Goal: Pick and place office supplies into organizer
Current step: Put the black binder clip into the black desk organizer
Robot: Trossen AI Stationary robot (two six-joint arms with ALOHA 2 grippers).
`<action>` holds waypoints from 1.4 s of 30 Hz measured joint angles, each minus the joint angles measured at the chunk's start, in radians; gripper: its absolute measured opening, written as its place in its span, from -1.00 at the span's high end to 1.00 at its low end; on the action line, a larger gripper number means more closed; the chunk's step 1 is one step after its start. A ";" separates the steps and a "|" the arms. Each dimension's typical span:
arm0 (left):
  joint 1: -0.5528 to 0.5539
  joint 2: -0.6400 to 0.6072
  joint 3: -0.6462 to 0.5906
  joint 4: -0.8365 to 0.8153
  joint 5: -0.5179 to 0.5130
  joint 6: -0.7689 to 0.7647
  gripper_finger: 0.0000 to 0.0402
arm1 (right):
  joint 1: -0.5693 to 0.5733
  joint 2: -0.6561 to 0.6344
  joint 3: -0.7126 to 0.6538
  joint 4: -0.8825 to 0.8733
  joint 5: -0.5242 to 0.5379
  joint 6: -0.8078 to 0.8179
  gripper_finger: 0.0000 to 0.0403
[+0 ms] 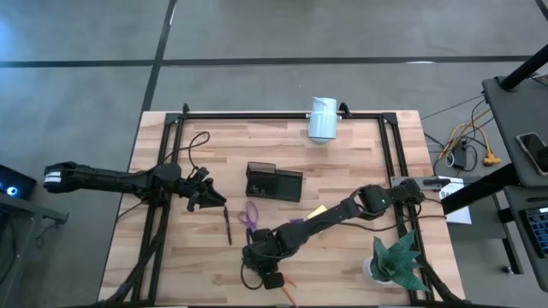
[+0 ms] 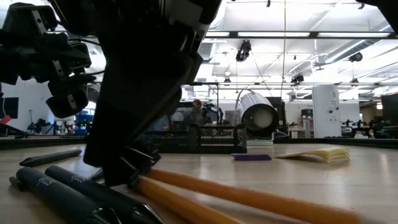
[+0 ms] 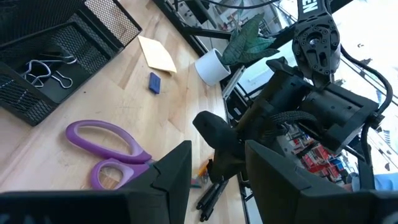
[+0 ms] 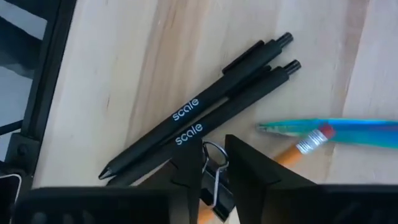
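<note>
This is a robotics lab set in a large, open industrial hall. The wooden counter point(image 1: 342, 162) stands on a bare grey concrete floor point(image 1: 257, 30) marked with dark lines, and black frame rails point(image 1: 257, 114) are bolted along its edges. Loose cables point(image 1: 467, 141) trail over the floor to the right. Beyond the far edge, the level view shows a high ceiling with long strip lights point(image 2: 298, 36), hanging spotlights point(image 2: 244, 51), white pillars point(image 2: 324, 111) and a person point(image 2: 198, 112) seated among equipment.
</note>
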State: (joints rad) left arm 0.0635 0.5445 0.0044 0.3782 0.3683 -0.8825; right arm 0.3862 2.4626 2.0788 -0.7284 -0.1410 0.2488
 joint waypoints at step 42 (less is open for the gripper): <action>0.000 -0.030 0.000 0.011 0.079 -0.134 0.34 | -0.270 -0.006 0.197 -0.516 0.780 1.356 0.96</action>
State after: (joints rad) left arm 0.0635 0.5145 0.0044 0.3897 0.4475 -1.0161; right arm 0.1160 2.4562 2.2757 -1.2439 0.6395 1.6047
